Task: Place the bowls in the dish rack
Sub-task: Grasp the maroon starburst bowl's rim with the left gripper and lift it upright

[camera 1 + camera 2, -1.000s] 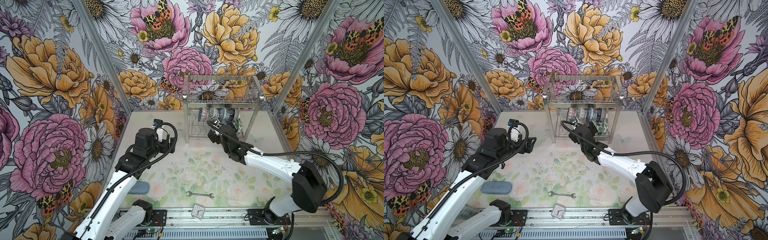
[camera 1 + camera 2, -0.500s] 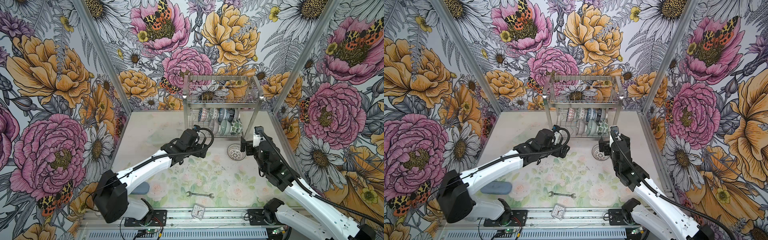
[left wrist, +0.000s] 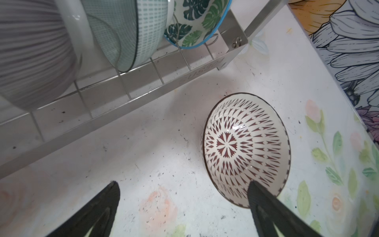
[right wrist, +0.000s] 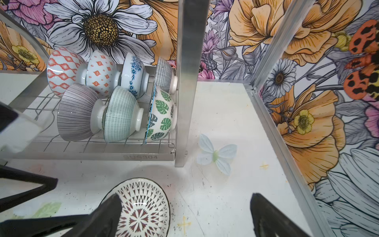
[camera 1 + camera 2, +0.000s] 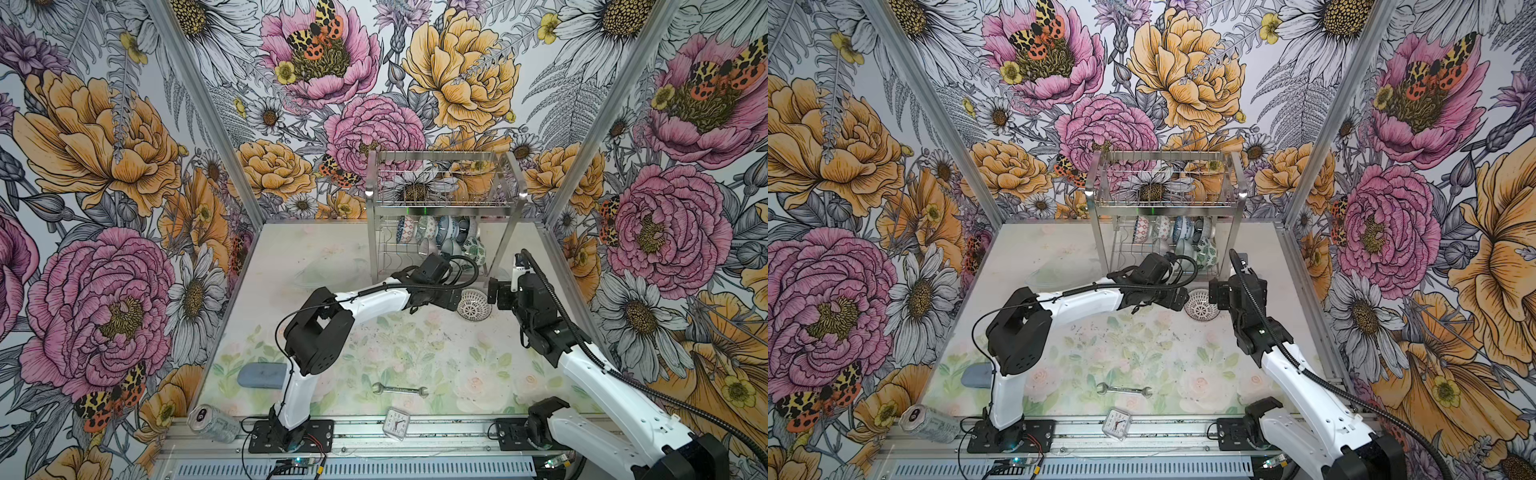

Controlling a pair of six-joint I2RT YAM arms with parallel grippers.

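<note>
A white bowl with a dark red lattice pattern (image 5: 473,305) (image 5: 1201,305) (image 3: 246,149) (image 4: 143,207) sits upright on the table just in front of the dish rack (image 5: 442,204) (image 5: 1165,206) (image 3: 123,96) (image 4: 187,82). Several bowls (image 5: 440,237) (image 5: 1177,235) (image 4: 121,115) stand on edge in the rack's lower tier. My left gripper (image 5: 455,299) (image 5: 1179,300) (image 3: 183,184) is open at the bowl's left side, one finger over its rim. My right gripper (image 5: 494,291) (image 5: 1214,293) (image 4: 185,196) is open at its right side, holding nothing.
A wrench (image 5: 400,390), a small clock (image 5: 397,423), a can (image 5: 212,422) and a blue-grey oblong thing (image 5: 262,376) lie toward the front. A paper butterfly (image 4: 217,156) lies by the rack's leg. The right wall (image 4: 287,143) stands close.
The right gripper has drawn back from the rack to the table bowl's right side. The left arm has stretched across from the left to the bowl's other side.
</note>
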